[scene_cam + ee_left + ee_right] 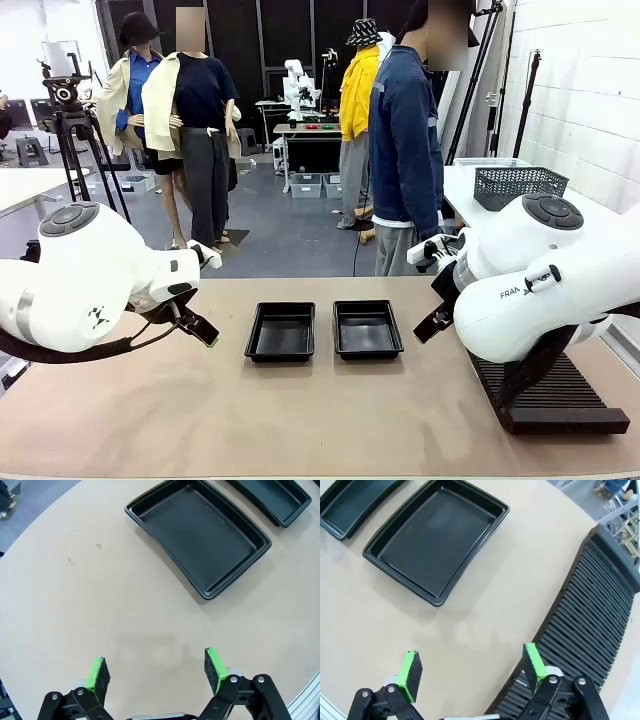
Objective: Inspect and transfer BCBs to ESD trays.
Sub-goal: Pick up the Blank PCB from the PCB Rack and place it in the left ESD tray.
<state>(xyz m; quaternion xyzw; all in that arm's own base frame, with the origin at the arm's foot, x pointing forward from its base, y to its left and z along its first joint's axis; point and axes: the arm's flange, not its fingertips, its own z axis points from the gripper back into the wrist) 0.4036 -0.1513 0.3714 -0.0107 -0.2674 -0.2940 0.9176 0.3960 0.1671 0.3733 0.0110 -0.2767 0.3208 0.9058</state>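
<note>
Fingers of the left gripper [156, 667] are rising from the bottom edge of its wrist view, jaws standing wide apart with nothing between them, hanging over bare table [75, 605]. The left ESD tray [200, 535] is lying at about 1 o'clock from them, well apart, its black floor showing bare, and a corner of the right ESD tray [272, 497] is peeking in beyond it. On the other wrist, the right gripper [470, 667] is holding its jaws spread in the same way, one green pad over the tabletop and the other over the edge of the ribbed black rack [600, 605], which is running off toward 2 o'clock. There the right ESD tray is sitting at 11 o'clock, with the left ESD tray's corner past it. From the front, both white arms are crouching low with elbows bulging toward the camera, the left gripper pointing in from 9 o'clock of the two trays and the right gripper from 3 o'clock. That view is also giving the two trays lying side by side mid-table, nearly touching. A mannequin [405, 150] is standing at the far edge at 12 o'clock. A mesh basket [518, 185] is resting on a side table toward 2 o'clock.
</note>
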